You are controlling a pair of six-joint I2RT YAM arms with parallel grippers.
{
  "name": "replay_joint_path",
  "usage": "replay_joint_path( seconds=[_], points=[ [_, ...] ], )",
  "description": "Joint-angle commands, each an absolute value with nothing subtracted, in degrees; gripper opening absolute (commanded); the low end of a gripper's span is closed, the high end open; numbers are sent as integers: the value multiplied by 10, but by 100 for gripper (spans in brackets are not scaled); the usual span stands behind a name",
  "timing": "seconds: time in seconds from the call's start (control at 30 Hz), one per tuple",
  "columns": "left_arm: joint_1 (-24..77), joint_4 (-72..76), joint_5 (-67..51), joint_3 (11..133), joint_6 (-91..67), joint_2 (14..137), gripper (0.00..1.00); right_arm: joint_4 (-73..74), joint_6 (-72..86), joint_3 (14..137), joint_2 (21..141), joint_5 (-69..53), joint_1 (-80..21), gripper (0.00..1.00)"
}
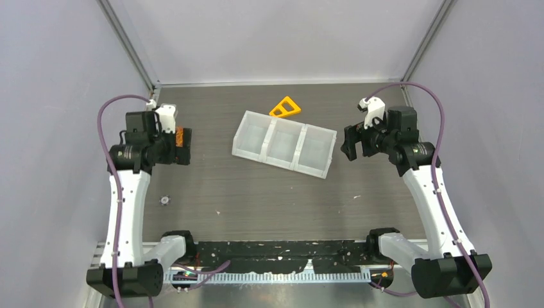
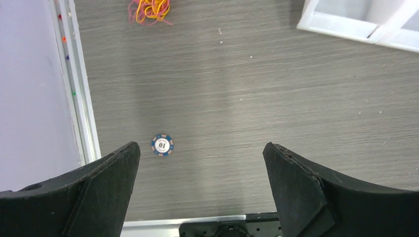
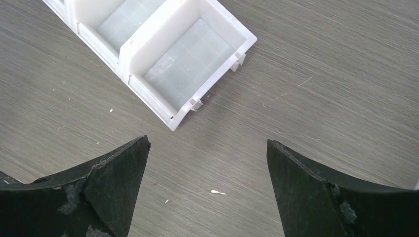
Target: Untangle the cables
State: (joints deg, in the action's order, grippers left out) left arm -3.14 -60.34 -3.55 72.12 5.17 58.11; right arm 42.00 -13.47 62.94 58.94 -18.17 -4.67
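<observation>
Tangling: cables in one curly clump, thin red and orange-yellow threads.
Table: grey, matte woodgrain.
Left gripper: jaws wide apart.
Right gripper: jaws wide apart.

White arm links with black joints, purple hoses looping alongside, and matte black wedge-shaped tool fingers

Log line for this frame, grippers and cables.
left gripper: open, empty | right gripper: open, empty | cables: tangled heap, untouched

place: likely a robot lab cell | cues: grey enclosure walls, metal frame posts, woodgrain table
</observation>
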Motion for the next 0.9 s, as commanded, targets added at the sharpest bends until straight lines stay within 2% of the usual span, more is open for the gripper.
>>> replay_joint_path(
  seconds=[0.0, 0.27, 0.47, 0.57, 0.77, 0.87],
  points=[
    [-46, -620, -27, 782, 94, 668, 99, 422, -147, 668, 607, -217, -49, 95],
    [-81, -626, -13, 950, 181, 904, 99, 427, -156, 668, 641, -237, -50, 95],
    [-119, -651, -61, 1092, 198, 1073, 98, 433, -161, 675, 667, -243, -51, 95],
    [-120, -653, -65, 1128, 200, 1135, 94, 434, -164, 683, 680, -244, -51, 95],
    [-119, -640, -69, 1136, 191, 1212, 75, 434, -163, 694, 701, -254, -55, 95],
    [-119, -625, -68, 1131, 186, 1231, 69, 434, -160, 697, 706, -259, -58, 95]
  ],
)
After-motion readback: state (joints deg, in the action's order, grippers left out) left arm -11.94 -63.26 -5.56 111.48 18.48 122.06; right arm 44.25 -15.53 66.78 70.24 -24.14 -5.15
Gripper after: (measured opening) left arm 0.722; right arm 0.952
